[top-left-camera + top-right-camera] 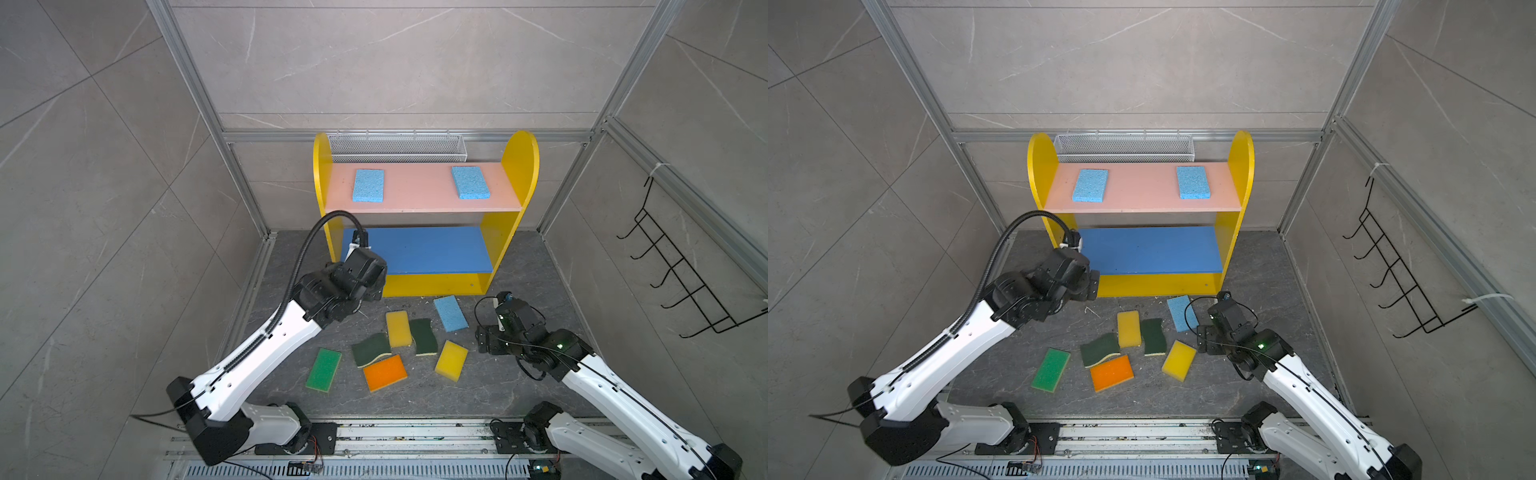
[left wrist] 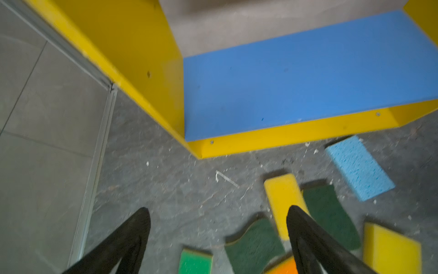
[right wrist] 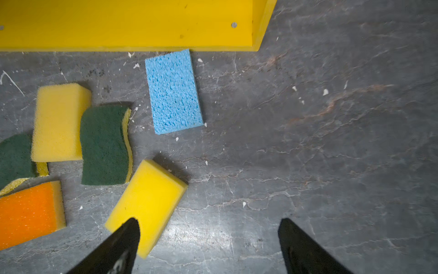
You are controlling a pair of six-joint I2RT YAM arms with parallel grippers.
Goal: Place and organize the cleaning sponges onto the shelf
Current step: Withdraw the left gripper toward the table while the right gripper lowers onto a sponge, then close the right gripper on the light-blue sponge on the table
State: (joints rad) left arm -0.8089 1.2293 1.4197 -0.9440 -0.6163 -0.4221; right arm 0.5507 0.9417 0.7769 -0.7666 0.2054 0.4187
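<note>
The shelf [image 1: 517,166] stands at the back of the table [image 1: 478,399]; in front of it the left gripper [image 2: 218,211] and right gripper [image 3: 209,221] hang with jaws wide, holding nothing. Two light blue sponges [image 1: 368,185] lie flat on the shelf's pink top board. A third blue sponge [image 1: 451,313] lies just in front of the shelf, with yellow sponges [image 1: 398,328], dark green sponges [image 1: 424,336], a bright green sponge [image 1: 323,369] and an orange sponge [image 1: 385,372] a bit further out.

Big grey tile walls [image 1: 395,62] with shiny metal bars [image 1: 270,136] stand around a dark stone floor [image 1: 490,399], with a wire basket [image 1: 395,147] and black hooks [image 1: 681,266] hanging up.
</note>
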